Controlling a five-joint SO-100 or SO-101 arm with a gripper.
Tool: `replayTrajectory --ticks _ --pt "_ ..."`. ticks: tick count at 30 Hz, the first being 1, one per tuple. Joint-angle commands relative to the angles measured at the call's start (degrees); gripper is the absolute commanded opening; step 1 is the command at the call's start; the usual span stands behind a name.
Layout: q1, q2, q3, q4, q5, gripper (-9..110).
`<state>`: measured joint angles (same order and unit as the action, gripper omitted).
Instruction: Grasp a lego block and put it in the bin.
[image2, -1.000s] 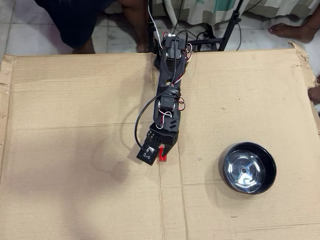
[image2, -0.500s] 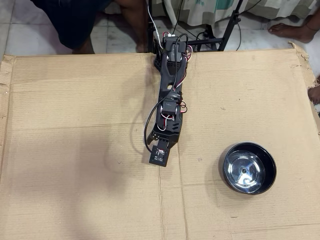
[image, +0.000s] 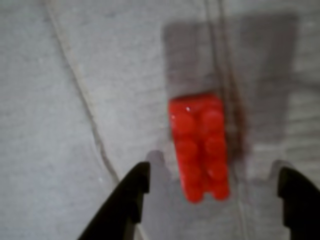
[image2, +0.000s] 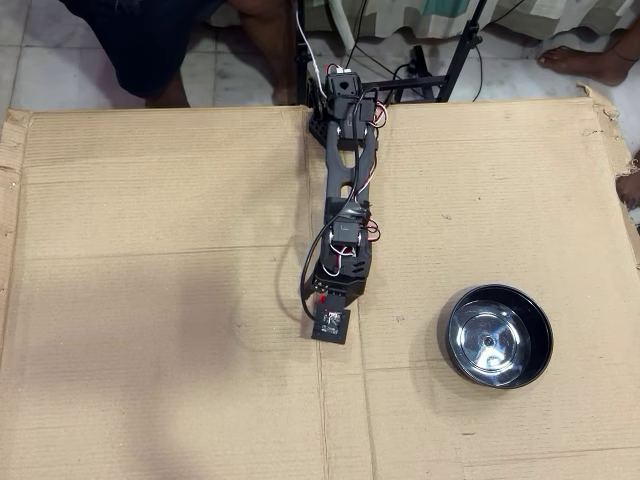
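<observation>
In the wrist view the red lego block (image: 201, 146) lies flat on the cardboard, studs up, its long side running away from the camera. My gripper (image: 215, 182) is open, its two black fingertips (image: 135, 192) at either side of the block's near end, not touching it. In the overhead view the arm reaches down the middle of the cardboard and its gripper (image2: 331, 322) hides the block. The bin (image2: 498, 336), a shiny dark steel bowl, stands to the right of the gripper and holds nothing.
A large cardboard sheet (image2: 150, 250) covers the floor, with a crease line running down from the arm. The arm's base (image2: 340, 95) is at the top edge. People's legs and feet (image2: 590, 60) and a stand are beyond the far edge.
</observation>
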<state>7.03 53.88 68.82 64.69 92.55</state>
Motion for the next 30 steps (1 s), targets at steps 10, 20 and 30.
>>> replayTrajectory --ticks 10,20,30 --pt "0.4 -1.8 -2.5 -7.3 -0.4 0" --pt "0.5 -0.4 -3.0 -6.7 0.3 0" --pt "-3.1 10.2 -2.6 -3.9 2.8 0"
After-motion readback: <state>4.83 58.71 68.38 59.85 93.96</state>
